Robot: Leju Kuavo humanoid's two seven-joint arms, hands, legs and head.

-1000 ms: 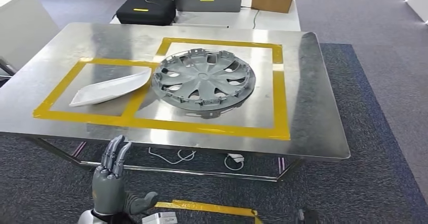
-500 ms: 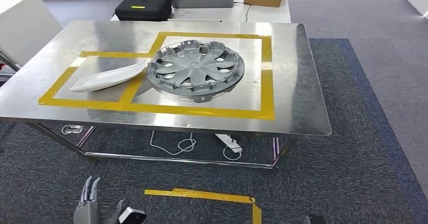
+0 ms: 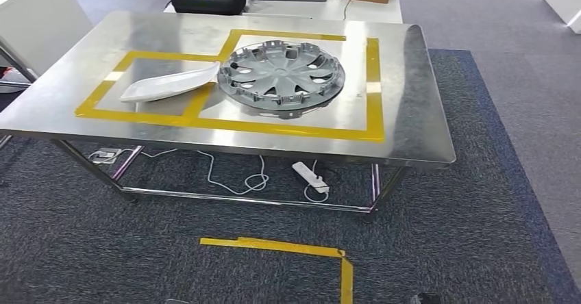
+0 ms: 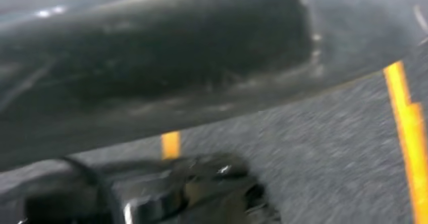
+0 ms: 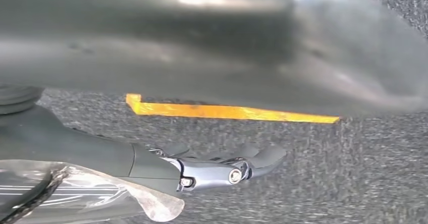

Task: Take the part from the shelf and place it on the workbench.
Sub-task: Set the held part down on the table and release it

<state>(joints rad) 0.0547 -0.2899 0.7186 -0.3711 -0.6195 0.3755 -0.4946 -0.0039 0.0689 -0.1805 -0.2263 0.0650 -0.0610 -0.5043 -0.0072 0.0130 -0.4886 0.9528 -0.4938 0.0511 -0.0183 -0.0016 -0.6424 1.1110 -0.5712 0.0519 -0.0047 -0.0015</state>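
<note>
Workbench dead ahead in the head view, steel top marked off by a yellow tape frame. The grey wheel cover lies flat inside the larger box. The white part sits in the neighbouring box, its near tip just at the cover's rim; whether they touch cannot be told. With both pieces on the bench, the placing looks done, and the step in hand reads as standing clear or going for another part. To do that well, the robot should keep both arms low and close to the body. It should turn well clear of the bench edge so nothing gets nudged out of its box, and mind the power strip and cables under the table. In the right wrist view the right hand hangs over the carpet, its fingers stretched out loosely, holding and touching nothing. The left hand is a dark blur above the floor; how its fingers lie cannot be told.
</note>
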